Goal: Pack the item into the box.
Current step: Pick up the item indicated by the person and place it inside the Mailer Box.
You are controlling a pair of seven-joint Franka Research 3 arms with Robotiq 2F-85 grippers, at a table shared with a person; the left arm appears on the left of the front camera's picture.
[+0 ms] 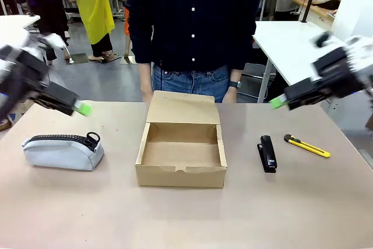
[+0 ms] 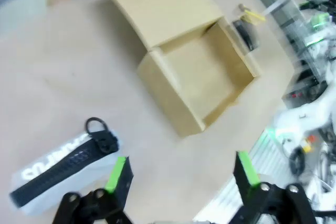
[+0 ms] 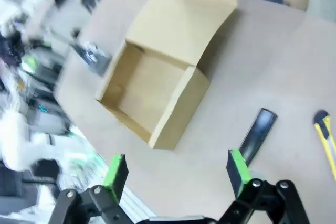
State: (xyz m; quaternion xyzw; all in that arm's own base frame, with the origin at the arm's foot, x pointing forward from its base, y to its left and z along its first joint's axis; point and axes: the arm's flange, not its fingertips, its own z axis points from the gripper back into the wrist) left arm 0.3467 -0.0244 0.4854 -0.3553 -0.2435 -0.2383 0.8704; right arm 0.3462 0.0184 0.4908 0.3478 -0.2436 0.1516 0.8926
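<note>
At right of the frame, on the worktop (image 1: 186, 220): yellow knife (image 1: 307, 146) lies flat, just beside the black stapler (image 1: 267, 153), well apart from the open box (image 1: 181, 176).
Right end effector (image 3: 177, 165): spread, empty, hovering above the worktop.
Left end effector (image 2: 181, 167): spread, empty, near the pouch (image 1: 63, 151).
Wrong pick: stapler sits between knife and box; a misaimed reach could pinch it instead.
Slip: slim, low knife may skid out of a pinch.

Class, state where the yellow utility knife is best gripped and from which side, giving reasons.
Probably mid-handle, from above, closing across its narrow width: the utility knife lies flat on the table, long and slim, with bare table along both long sides. The open right end effector hangs nearest.
</note>
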